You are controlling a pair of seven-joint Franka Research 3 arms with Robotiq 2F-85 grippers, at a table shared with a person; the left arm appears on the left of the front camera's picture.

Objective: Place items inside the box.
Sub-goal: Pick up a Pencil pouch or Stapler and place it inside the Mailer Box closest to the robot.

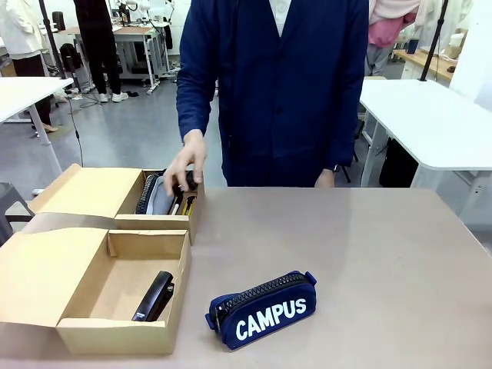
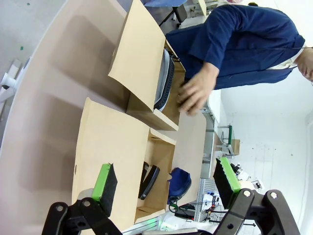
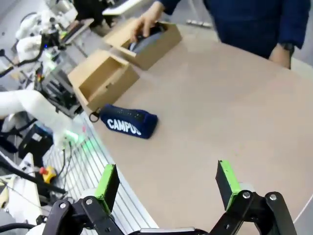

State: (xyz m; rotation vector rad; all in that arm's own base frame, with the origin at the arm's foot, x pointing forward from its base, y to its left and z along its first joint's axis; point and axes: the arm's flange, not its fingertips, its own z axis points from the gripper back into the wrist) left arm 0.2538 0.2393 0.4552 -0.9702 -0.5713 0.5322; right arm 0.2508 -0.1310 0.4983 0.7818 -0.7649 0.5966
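Observation:
A navy zip pencil case (image 1: 261,309) lettered "CAMPUS" lies on the table near the front edge, right of the box (image 1: 115,337). The box is wide and shallow, its flap lid laid open to the left. A slim black stapler (image 1: 154,296) lies inside it. In the left wrist view my left gripper (image 2: 165,178) hangs open high up, off to the side of the box (image 2: 112,147), the stapler (image 2: 149,180) and the pencil case (image 2: 180,180). My right gripper (image 3: 166,180) is open over bare table, well away from the pencil case (image 3: 129,122) and the box (image 3: 100,78).
Behind the box stands a smaller cardboard box (image 1: 84,192) holding stationery. The person's hand (image 1: 186,161) reaches into it. The person in a dark blue coat stands at the far edge. The right half of the tabletop (image 1: 369,254) is bare.

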